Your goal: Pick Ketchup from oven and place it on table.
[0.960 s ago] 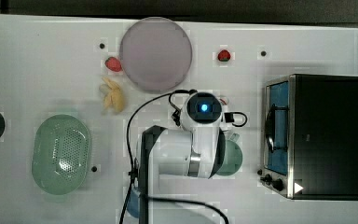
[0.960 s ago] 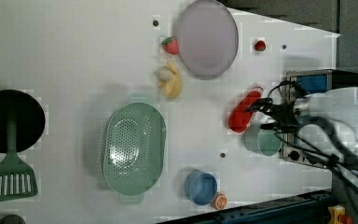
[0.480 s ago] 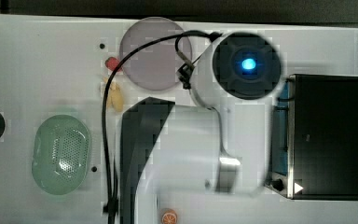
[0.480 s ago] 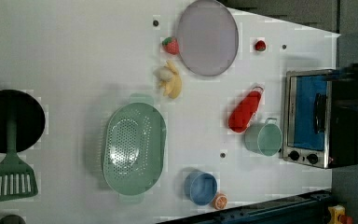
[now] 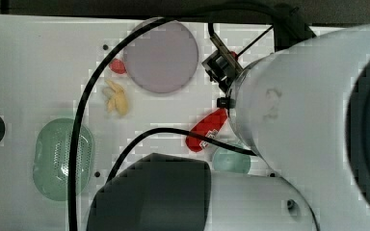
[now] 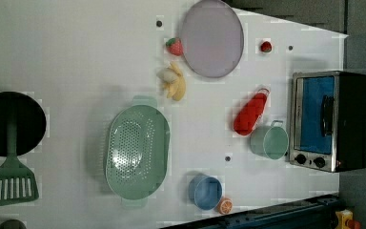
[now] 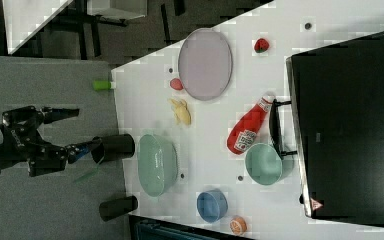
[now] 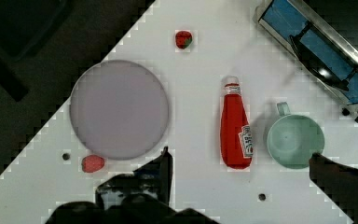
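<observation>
The ketchup (image 6: 249, 114) (image 7: 247, 127) lies on its side on the white table (image 6: 76, 57), cap pointing at the oven's side, just in front of the oven (image 6: 331, 119) (image 7: 350, 125). The oven's blue glass door (image 8: 317, 51) is closed. In the wrist view my gripper (image 8: 240, 156) is open, high above the table, with the ketchup (image 8: 234, 130) seen far below between its dark fingertips (image 8: 164, 161); nothing is held. My white arm (image 5: 308, 120) looms large close under the top camera and hides part of the ketchup (image 5: 204, 132).
A teal mug (image 6: 269, 142) stands right beside the ketchup's base. A lilac plate (image 6: 212, 38), strawberries (image 6: 174, 46), a banana (image 6: 174, 83), a green colander (image 6: 136, 150), a blue bowl (image 6: 204, 192) and a black holder with a spatula (image 6: 9, 124) lie spread over the table.
The arm, down by the ketchup a second ago, has risen towards the top camera and left the left view. The ketchup stays lying on the table.
</observation>
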`<control>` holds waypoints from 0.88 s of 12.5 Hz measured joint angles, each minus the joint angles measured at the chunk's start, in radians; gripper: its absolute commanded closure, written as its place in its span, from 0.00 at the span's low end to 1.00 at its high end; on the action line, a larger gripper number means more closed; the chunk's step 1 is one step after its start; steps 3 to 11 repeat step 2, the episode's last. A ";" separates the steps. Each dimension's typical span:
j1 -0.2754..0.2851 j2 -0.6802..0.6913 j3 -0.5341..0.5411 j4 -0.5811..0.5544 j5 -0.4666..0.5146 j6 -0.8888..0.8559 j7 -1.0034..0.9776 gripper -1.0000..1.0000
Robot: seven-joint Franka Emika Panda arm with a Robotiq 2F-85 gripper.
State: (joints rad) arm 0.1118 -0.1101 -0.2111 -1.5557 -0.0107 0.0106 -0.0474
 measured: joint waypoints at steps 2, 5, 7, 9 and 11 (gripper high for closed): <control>-0.005 0.019 0.004 0.004 -0.029 -0.012 0.000 0.00; -0.005 0.019 0.004 0.004 -0.029 -0.012 0.000 0.00; -0.005 0.019 0.004 0.004 -0.029 -0.012 0.000 0.00; -0.005 0.019 0.004 0.004 -0.029 -0.012 0.000 0.00; -0.005 0.019 0.004 0.004 -0.029 -0.012 0.000 0.00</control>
